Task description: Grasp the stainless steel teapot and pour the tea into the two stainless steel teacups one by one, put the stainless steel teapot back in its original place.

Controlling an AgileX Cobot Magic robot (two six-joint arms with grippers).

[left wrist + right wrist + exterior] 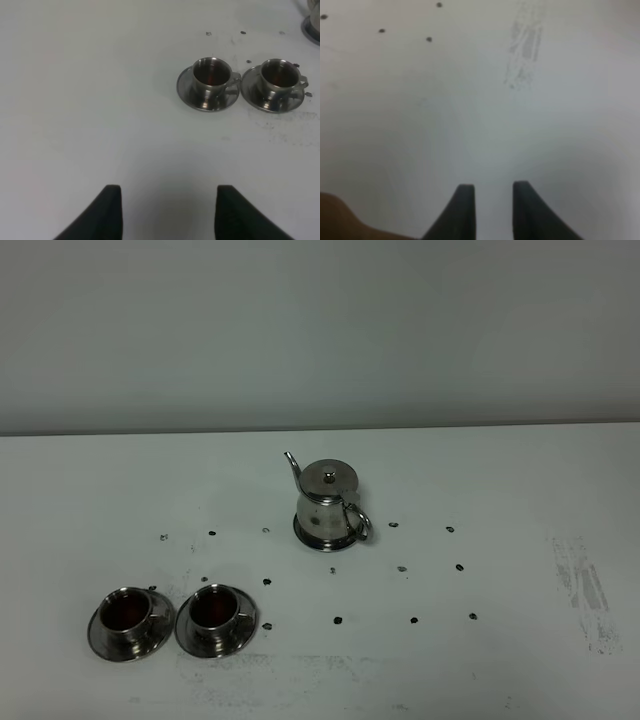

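Observation:
The stainless steel teapot [328, 504] stands upright mid-table, spout to the left, loop handle to the right. The two stainless steel teacups sit on saucers at the front left: the left teacup [126, 614] and the right teacup [213, 611], each holding dark reddish-brown tea [124, 612]. Both show in the left wrist view [210, 76] [278, 77], with the teapot's base at that view's corner [312, 25]. My left gripper [167, 212] is open and empty. My right gripper [492, 210] is open and empty over bare table. Neither arm shows in the exterior view.
The white table [520, 490] carries several small dark dots [414, 620] and a grey scuff mark [585, 595] at the right, also in the right wrist view [522, 50]. A plain wall rises behind the table's far edge.

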